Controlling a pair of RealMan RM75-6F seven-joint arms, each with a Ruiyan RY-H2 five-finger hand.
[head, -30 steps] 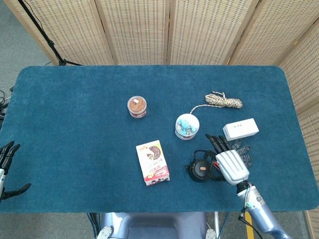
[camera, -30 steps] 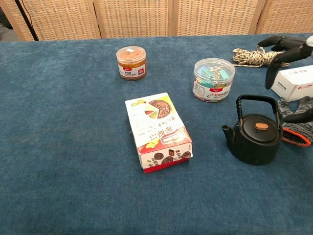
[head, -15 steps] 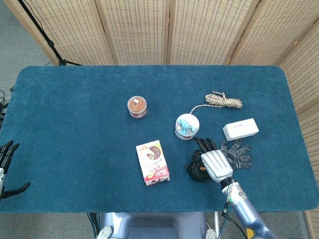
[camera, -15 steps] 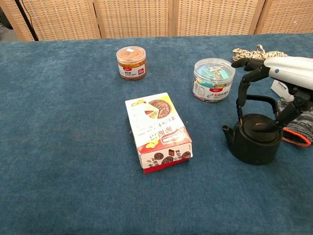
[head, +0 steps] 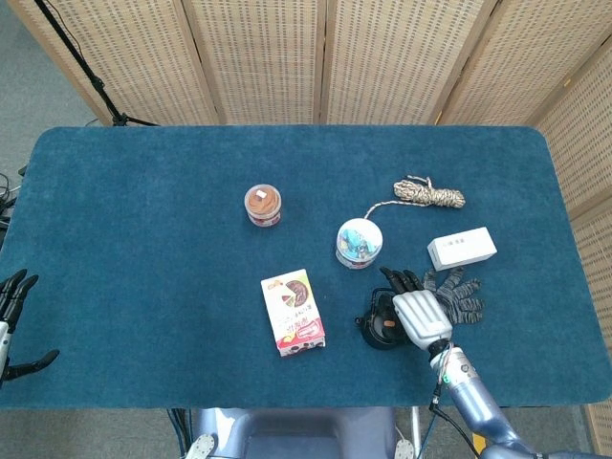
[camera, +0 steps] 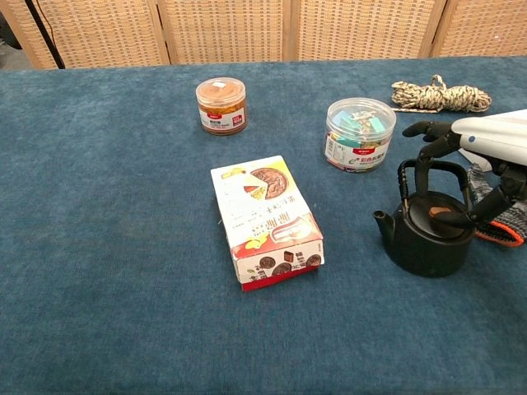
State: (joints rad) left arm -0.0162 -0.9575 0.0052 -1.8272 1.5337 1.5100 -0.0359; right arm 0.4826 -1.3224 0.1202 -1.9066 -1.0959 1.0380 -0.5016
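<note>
The right hand (head: pixel 418 316) has a pale silver-white back plate, ridged like knuckles, with slim black fingers (camera: pixel 424 129) — jointed and dark throughout. Behind it a short wrist collar shows a small green and red light, and the forearm (head: pixel 475 402) is a smooth bluish-grey tube. The left hand (head: pixel 13 320), near the table's left edge, is black — thin dark fingers.

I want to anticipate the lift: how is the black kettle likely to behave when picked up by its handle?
The black kettle looks like cast iron, so probably heavy for its size and rigid. Its arched handle seems hinged, so the body may swing under the right hand. The lid with the orange knob just sits on top and might slip if tilted.
</note>
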